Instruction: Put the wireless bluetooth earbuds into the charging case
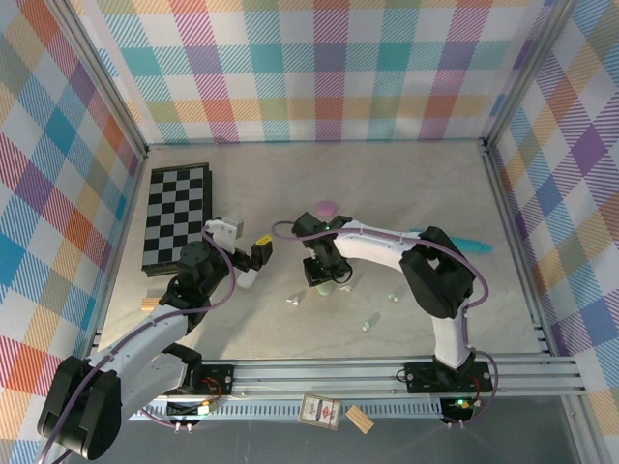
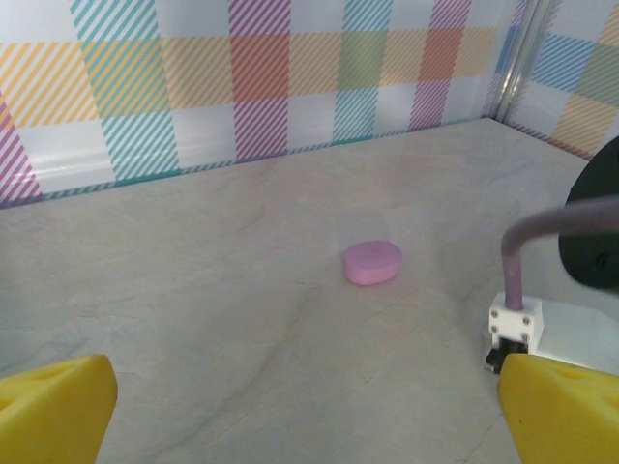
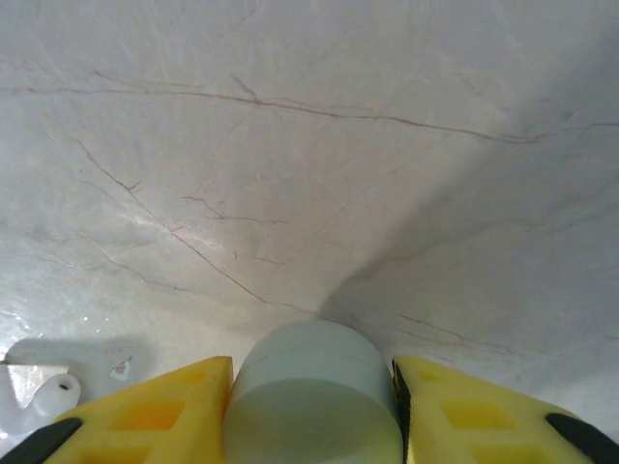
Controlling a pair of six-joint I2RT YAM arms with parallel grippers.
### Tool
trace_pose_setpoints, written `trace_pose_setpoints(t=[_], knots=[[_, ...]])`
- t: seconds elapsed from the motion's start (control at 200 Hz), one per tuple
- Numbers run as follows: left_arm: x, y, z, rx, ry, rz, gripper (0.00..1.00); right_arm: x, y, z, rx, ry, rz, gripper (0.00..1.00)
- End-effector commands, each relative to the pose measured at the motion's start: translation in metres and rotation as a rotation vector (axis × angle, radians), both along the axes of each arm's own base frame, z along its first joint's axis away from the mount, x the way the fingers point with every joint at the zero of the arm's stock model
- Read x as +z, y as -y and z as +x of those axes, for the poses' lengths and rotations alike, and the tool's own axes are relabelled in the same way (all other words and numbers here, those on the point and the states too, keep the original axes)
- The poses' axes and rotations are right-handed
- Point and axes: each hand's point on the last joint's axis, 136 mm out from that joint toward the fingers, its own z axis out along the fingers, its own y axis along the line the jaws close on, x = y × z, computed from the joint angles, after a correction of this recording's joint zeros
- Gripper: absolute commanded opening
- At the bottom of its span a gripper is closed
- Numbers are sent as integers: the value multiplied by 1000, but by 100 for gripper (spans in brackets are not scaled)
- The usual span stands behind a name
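An earbud (image 3: 41, 401) is lying loose at the lower left of the right wrist view, just beside the mint case (image 3: 314, 420). The right gripper (image 3: 311, 367) is pinching that case between its yellow fingers. The smooth, rounded shell could be squirting free under the squeeze and knocking the earbud away. The left gripper (image 2: 309, 420) is hanging wide open, facing the pink case (image 2: 372, 263).

Chessboard (image 1: 176, 215) far left, teal wand (image 1: 476, 244) right.

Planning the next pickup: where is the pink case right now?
In the top view the pink case lies mid-table, just beyond the right arm wrist and right of the chessboard.
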Motion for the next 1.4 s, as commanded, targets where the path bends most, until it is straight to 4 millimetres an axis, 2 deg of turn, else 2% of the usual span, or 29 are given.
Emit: trace_pose_setpoints(t=[0.0,0.12,0.28,0.415,0.6,0.76,0.885,1.11,1.395], knots=[[11,12,-1,-46,41,-26,100,36,6,16,-126,47,140,41],[10,35,-6,-116,67,17,100,66,14,33,-238,108,283,41],[11,77,-18,-234,120,65,99,102,35,52,-400,158,461,40],[17,104,-17,-275,113,-45,99,130,46,63,-472,228,607,39],[25,148,-25,-339,85,-123,100,162,46,65,-504,238,780,39],[35,176,-35,-399,74,-208,99,185,42,63,-481,271,883,39],[31,186,-31,-391,23,-217,95,198,35,59,-440,278,958,39],[32,197,-19,-378,6,-278,83,208,29,51,-389,270,1031,39],[38,207,-19,-418,8,-315,56,206,29,46,-370,261,1031,39]])
